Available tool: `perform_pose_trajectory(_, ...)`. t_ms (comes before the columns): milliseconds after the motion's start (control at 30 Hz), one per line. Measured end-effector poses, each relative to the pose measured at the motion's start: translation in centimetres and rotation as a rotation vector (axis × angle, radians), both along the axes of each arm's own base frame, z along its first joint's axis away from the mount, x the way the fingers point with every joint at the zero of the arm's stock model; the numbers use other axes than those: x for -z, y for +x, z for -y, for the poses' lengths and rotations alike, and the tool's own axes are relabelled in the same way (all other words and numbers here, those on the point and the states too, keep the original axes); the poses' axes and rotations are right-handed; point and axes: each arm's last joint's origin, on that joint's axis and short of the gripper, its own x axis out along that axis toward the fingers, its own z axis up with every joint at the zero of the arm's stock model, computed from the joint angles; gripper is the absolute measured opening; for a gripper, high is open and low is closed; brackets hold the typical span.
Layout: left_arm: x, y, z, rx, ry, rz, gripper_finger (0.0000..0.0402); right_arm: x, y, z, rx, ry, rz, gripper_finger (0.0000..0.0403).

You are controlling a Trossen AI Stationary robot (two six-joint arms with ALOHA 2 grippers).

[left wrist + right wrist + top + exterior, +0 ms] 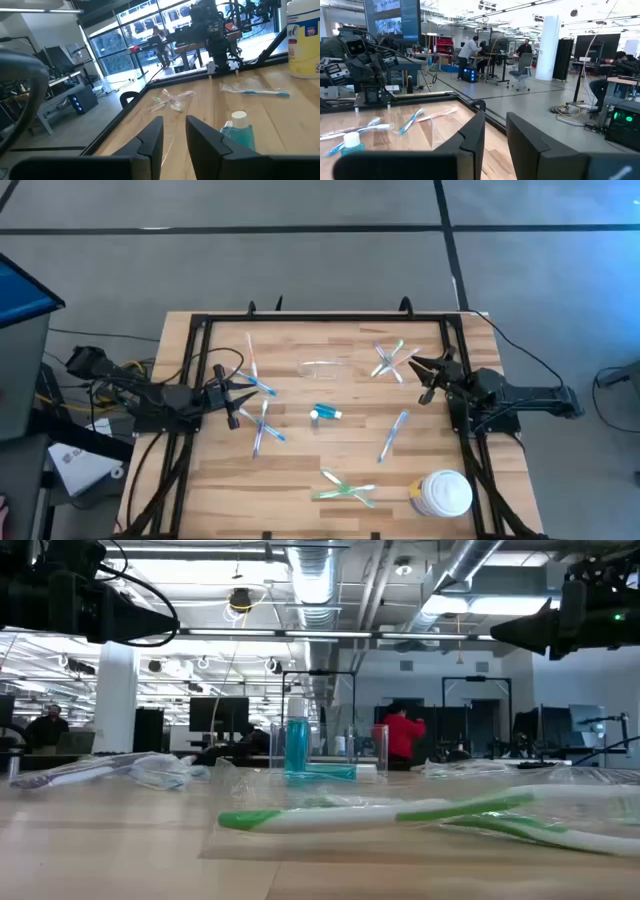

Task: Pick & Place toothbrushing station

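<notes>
Toothbrushes point(345, 491) near front edge, jar point(442, 493) beside right rail.

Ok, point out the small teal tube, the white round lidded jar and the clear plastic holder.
small teal tube point(326, 414): high view, middle of its body.
white round lidded jar point(442, 493): high view, centre of its lid.
clear plastic holder point(325, 367): high view, its middle.
</notes>
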Motion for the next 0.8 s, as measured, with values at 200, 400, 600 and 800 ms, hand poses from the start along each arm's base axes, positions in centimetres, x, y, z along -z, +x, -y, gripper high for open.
perform_pose_trajectory(200,0.0,0.0,0.0,0.0,0.0,0.0,0.0076,-0.01,0.0,0.0,0.0,0.0,0.0,0.0071)
perform_pose_trajectory(400,0.0,0.0,0.0,0.001,-0.017,0.006,0.0076,-0.01,0.0,0.0,0.0,0.0,0.0,0.0071)
perform_pose_trajectory(600,0.0,0.0,0.0,0.001,-0.019,0.007,0.0076,-0.02,-0.01,0.0,0.0,0.0,0.001,0.0071)
perform_pose_trajectory(800,-0.02,0.0,0.0,0.001,-0.039,0.016,0.0076,-0.01,-0.01,0.0,0.0,0.0,0.001,0.0071)
